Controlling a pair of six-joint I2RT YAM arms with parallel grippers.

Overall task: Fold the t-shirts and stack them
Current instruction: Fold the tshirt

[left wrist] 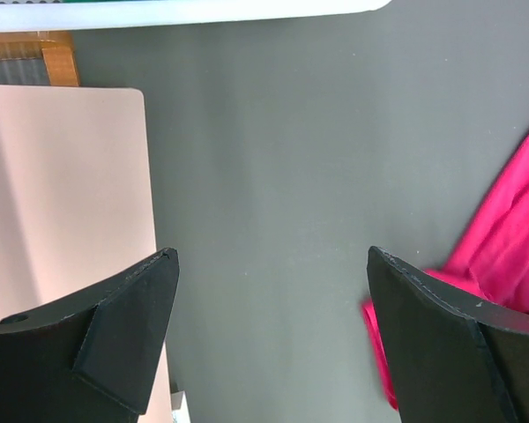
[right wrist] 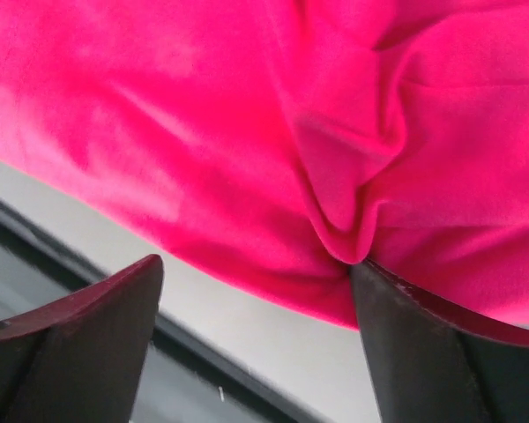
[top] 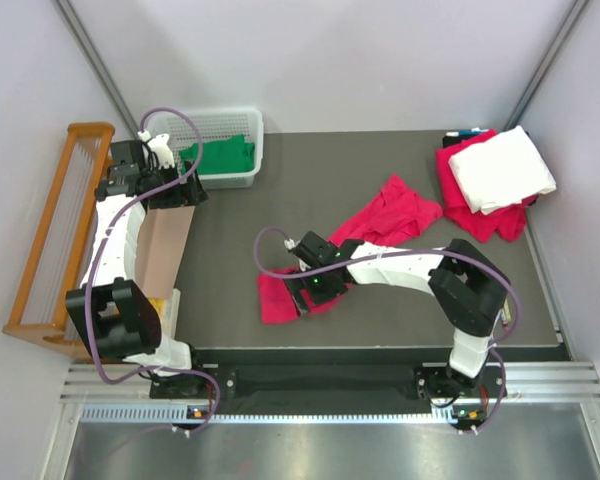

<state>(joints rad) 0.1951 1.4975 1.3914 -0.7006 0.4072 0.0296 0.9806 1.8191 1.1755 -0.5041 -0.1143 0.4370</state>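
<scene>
The dark matte bench carries everything. Across its middle lies the crimson-pink t-shirt, crumpled and strung out diagonally, soft knit with deep rounded creases; its near-left end sits under our right arm. At the far right corner a white t-shirt, folded to a thick pad, rests on another crimson garment that looks loosely bunched. At the far left, a white lattice basket holds the green t-shirt, and a smooth beige board lies beside it.

The right tool stands with its fingers wide apart at the pink hem, one finger touching a pinched fold, nothing clamped. The left tool hangs over bare bench, fingers also wide apart and holding nothing, the pink cloth near one side.

We judge the step to be taking the pink shirt's near edge to spread it flat. To do it well, we should close on a single layer at the hem rather than the bunched fold, grip deep enough that the slippery knit does not slide out, and bring the left tool to the opposite corner so the cloth is drawn taut evenly.
</scene>
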